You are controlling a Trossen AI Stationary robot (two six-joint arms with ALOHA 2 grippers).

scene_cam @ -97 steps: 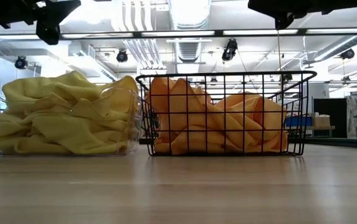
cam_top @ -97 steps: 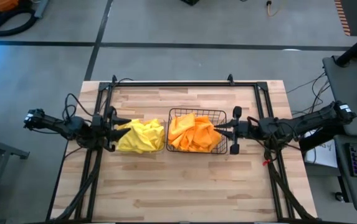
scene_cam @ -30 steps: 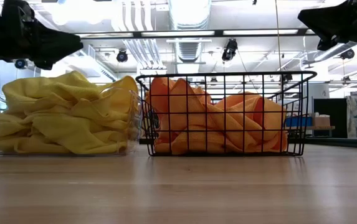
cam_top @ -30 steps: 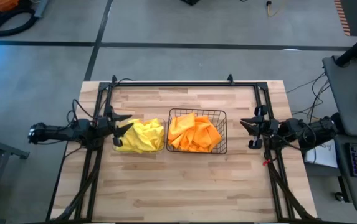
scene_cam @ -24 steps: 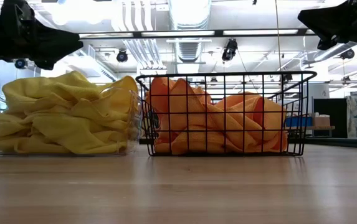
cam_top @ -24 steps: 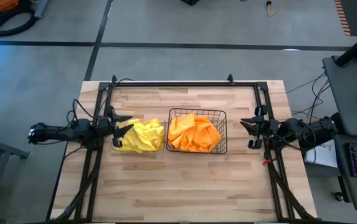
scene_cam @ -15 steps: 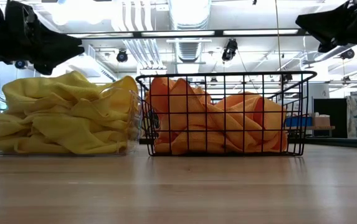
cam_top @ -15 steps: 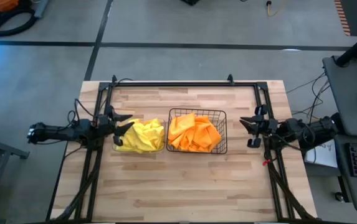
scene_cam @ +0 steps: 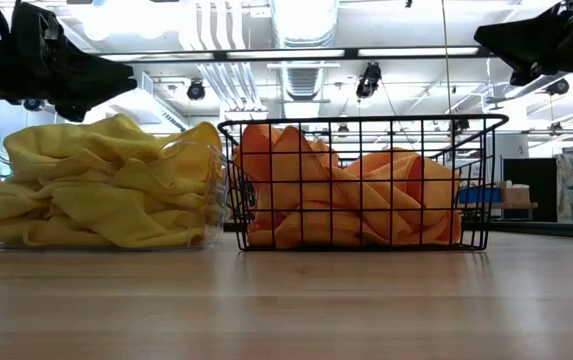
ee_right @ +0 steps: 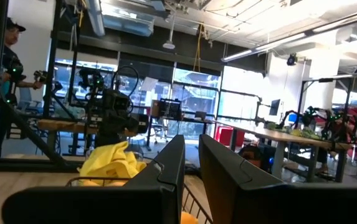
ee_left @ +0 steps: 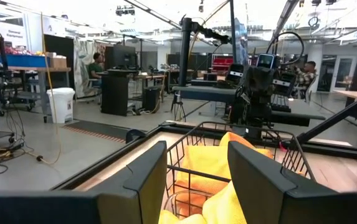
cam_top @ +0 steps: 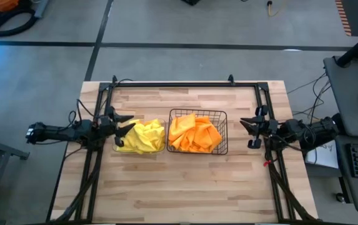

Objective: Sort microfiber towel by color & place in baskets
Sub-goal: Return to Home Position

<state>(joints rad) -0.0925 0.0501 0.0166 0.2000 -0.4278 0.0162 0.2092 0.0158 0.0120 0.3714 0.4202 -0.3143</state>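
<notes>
Btwn L end effector [cam_top: 129, 124] & R end effector [cam_top: 246, 132]: baskets [cam_top: 197, 112], towels [cam_top: 194, 135] inside.

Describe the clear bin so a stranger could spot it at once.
On the wooden table, two bins sit side by side. The clear plastic bin is the one on the left arm's side, beside the black wire basket. It alone has see-through walls and holds yellow towels, not orange.

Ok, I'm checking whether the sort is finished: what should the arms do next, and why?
Probably just pull both arms back to rest. Yellow towels fill the clear bin, orange towels the black wire basket; no towel lies loose on the table, and the left gripper and right gripper hold nothing.
</notes>
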